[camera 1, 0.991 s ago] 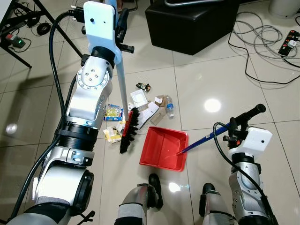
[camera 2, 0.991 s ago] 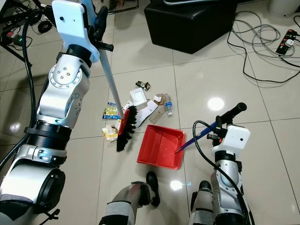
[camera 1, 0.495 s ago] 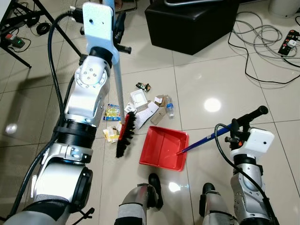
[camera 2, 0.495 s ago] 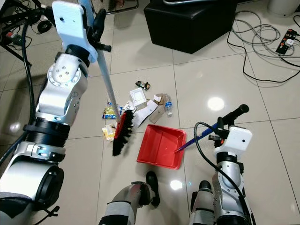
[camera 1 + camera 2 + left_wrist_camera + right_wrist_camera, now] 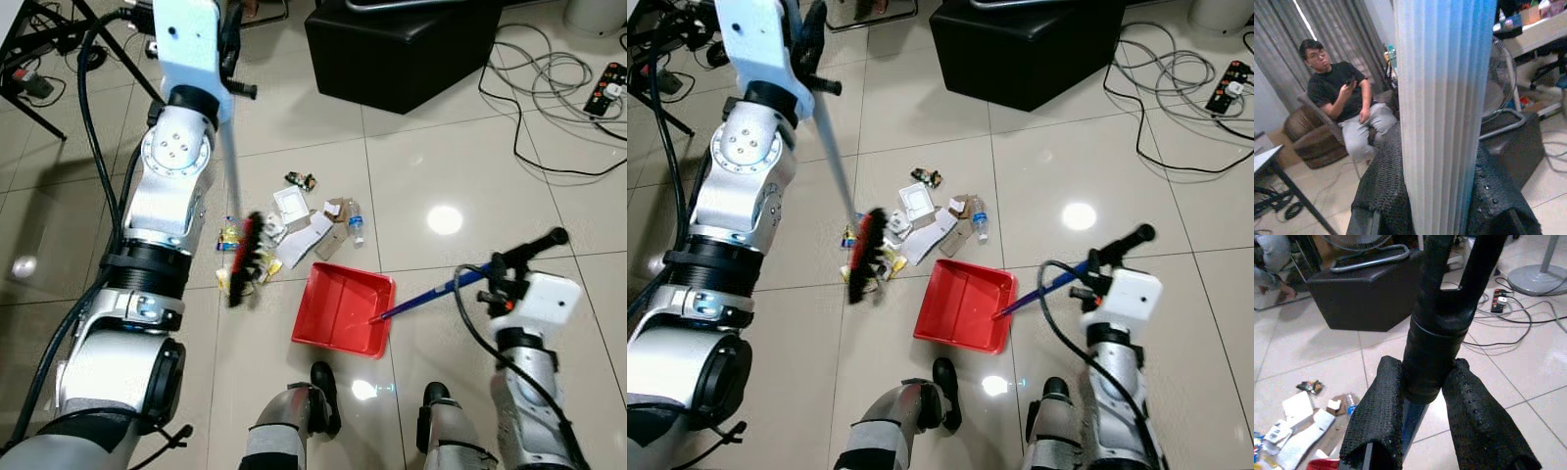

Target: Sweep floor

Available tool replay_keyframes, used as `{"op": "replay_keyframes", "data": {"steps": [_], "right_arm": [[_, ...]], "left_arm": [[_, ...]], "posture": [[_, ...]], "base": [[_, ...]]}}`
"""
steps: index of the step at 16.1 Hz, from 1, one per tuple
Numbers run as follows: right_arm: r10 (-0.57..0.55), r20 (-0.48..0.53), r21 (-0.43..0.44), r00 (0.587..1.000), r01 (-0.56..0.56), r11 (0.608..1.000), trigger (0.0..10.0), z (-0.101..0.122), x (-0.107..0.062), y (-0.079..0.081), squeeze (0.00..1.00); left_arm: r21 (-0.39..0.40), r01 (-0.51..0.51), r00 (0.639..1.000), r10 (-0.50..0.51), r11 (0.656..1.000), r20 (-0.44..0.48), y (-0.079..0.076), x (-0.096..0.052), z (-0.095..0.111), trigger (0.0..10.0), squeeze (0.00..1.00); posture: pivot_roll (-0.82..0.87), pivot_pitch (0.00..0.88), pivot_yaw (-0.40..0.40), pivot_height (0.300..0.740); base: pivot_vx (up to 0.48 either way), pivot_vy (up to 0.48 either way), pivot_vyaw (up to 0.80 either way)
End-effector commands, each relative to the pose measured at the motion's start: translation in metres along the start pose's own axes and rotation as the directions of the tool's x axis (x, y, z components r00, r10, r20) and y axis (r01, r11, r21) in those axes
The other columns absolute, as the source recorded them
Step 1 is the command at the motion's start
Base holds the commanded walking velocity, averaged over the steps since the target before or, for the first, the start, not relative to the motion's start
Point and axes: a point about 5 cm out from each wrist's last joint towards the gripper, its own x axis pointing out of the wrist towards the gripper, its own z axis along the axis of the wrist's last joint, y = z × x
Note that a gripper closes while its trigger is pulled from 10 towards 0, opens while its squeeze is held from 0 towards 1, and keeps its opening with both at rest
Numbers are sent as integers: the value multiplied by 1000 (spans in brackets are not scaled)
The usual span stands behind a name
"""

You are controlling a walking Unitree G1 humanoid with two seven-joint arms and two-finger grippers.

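Note:
A broom with a pale blue handle (image 5: 229, 157) and a red-and-black head (image 5: 243, 259) slants down to the floor, its head over yellow wrappers (image 5: 227, 235). High at the left, my left gripper (image 5: 233, 39) is shut on that handle, which shows between its fingers (image 5: 1383, 196). A litter pile (image 5: 306, 220) of paper, cardboard and a small bottle (image 5: 355, 223) lies just right of the head. The red dustpan (image 5: 343, 308) sits in front of the pile. Its blue handle (image 5: 431, 292) runs to my right gripper (image 5: 524, 257), whose fingers (image 5: 1376, 416) are shut on the black grip (image 5: 1435, 347).
A black ottoman (image 5: 402, 49) stands at the back, with cables (image 5: 549, 88) and a power strip (image 5: 609, 90) at the right. Table legs (image 5: 39, 98) and wires lie at the far left. My feet (image 5: 323, 382) stand in front of the dustpan. A person (image 5: 1342, 103) sits nearby.
The broom head has swung left, away from the dustpan and onto the yellow wrappers, as my left arm moved up and left. The dustpan has stayed put.

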Motion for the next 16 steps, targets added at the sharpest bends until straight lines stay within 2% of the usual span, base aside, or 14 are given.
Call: {"op": "replay_keyframes", "data": {"steps": [1,2,4,8,11,13,16], "right_arm": [[-18,-108,-24,994,16,1000,10000,-19,-12,-7,0],[-21,-105,-35,994,17,999,10000,-17,-12,-11,0],[-25,-102,-49,994,20,999,10000,-14,-10,-14,0],[-31,-85,-77,996,25,997,10000,-6,-4,-20,0],[-42,13,-86,999,43,995,10000,21,12,-24,0],[-31,133,-83,991,43,996,10000,57,30,-20,0],[-27,212,-102,977,50,994,10000,86,47,-18,0]], "left_arm": [[51,-27,999,25,998,33,9,-1,2,10000,0],[108,-11,1000,8,994,30,4,-7,-8,10000,0],[152,2,1000,-1,988,-12,0,-16,-27,10000,0],[160,-12,999,19,987,-43,1,-24,-40,10000,0],[151,-48,999,49,987,0,4,-23,-34,10000,0],[137,-71,997,67,988,31,5,-23,-29,10000,0],[128,-78,997,75,989,27,4,-27,-32,10000,0]], "posture": [[20,325,243,740],[14,323,240,740],[6,318,236,740],[-3,313,227,740],[-10,303,213,740],[-17,298,203,740],[-20,298,189,740]], "base": [[0,0,0],[0,0,0],[0,0,0],[0,0,0],[0,0,0],[0,0,0],[0,0,0]]}}
